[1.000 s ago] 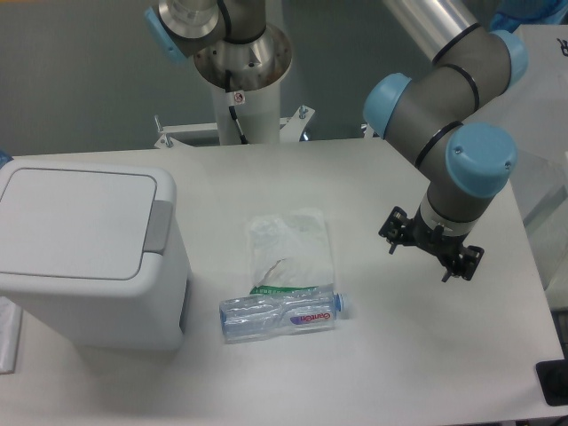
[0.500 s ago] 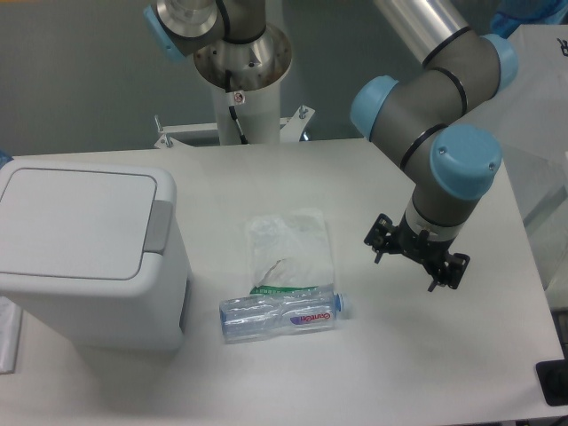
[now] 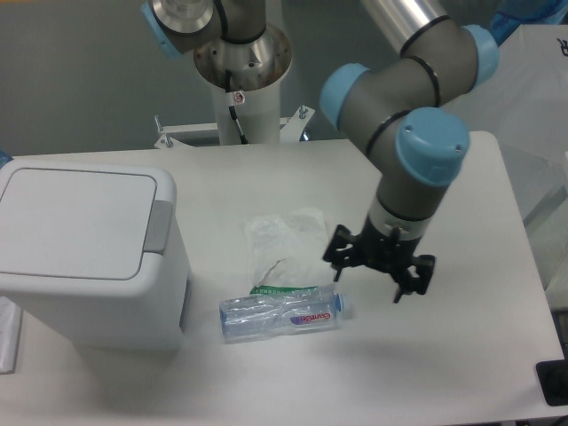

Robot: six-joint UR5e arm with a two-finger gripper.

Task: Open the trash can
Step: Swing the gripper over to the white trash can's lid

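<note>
The trash can [image 3: 84, 257] is a large white boxy bin at the left of the table. Its flat white lid [image 3: 75, 222] lies shut, with the grey push-button tab [image 3: 159, 225] on its right edge. My gripper [image 3: 373, 277] hangs over the table to the right of the bin, well apart from it, just right of the bottle's cap end. Its two black fingers [image 3: 339, 253] are spread and hold nothing.
A crushed clear plastic bottle [image 3: 282, 314] with a blue cap lies on the table to the right of the bin. A crumpled clear plastic bag [image 3: 288, 248] lies just behind it. The robot's base column [image 3: 241, 84] stands at the back.
My gripper has moved left and slightly toward the front, from the table's right side to beside the bottle's cap. The bin, bottle and bag have not moved.
</note>
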